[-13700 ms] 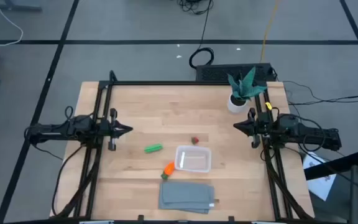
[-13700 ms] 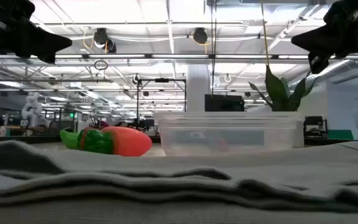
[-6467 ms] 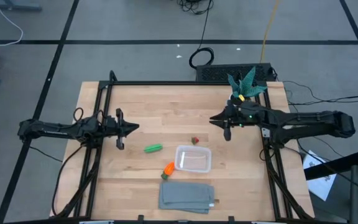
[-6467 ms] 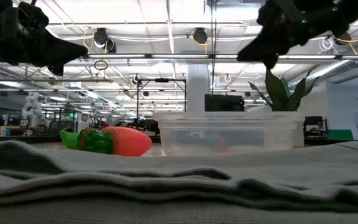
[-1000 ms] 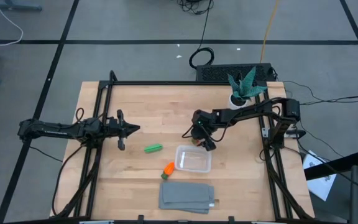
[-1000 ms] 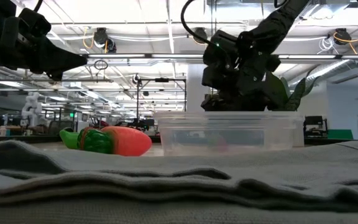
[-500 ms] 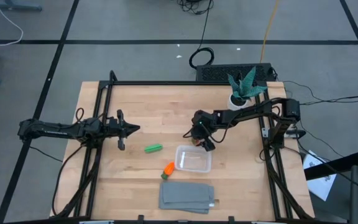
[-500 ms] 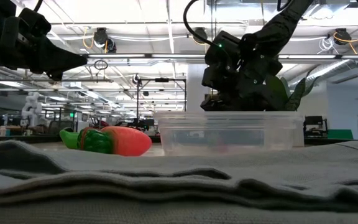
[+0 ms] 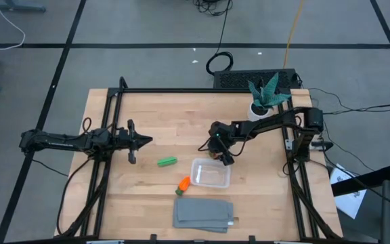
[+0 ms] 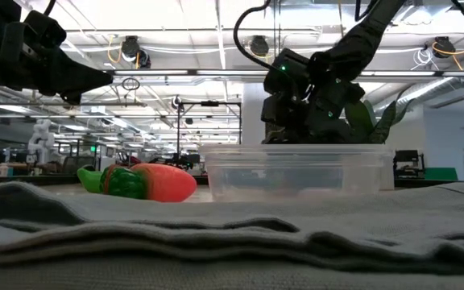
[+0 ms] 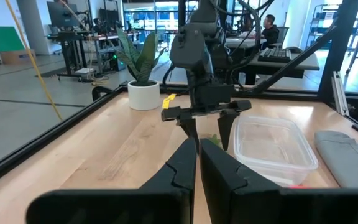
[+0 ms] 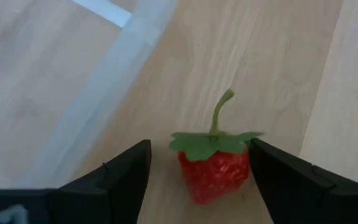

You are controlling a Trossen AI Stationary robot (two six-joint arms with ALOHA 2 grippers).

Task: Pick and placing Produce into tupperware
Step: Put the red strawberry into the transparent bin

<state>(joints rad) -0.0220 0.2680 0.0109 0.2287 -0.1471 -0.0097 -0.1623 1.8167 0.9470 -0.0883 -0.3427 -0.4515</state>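
Overhead, right gripper (image 9: 217,154) is down at table level near the middle of the wooden table (image 9: 161,115), just off the tupperware (image 9: 210,173) at its 12 o'clock edge. Fingers spread wide, one on each side of the strawberry (image 12: 215,168). In the right wrist view the berry sits upright on the wood between the two fingers (image 12: 120,177), red body, green leaf cap, stem pointing up. One finger looks just short of the berry, the other very near or touching; cannot tell which.

Strawberry hidden under the gripper in the high view. Clear edge of the tupperware runs just beside it in the right wrist view. Tupperware is upright on the table.

Green pod (image 9: 167,161) lies flat at about 9 o'clock from the tupperware, well apart from it. Carrot (image 9: 183,184) lies at about 7 o'clock, near the container's corner, just above the grey cloth (image 9: 204,213). Cloth sits at 6 o'clock from the tupperware, near the table's front edge.

Left gripper (image 9: 139,140) hangs over the table's left part, fingers pinched together, nothing between them, well away from all the produce. Left wrist view looks past its closed fingers (image 11: 182,168) toward the right gripper (image 11: 207,134) and tupperware (image 11: 272,143).

Potted plant (image 9: 266,97) stands at the far right corner.
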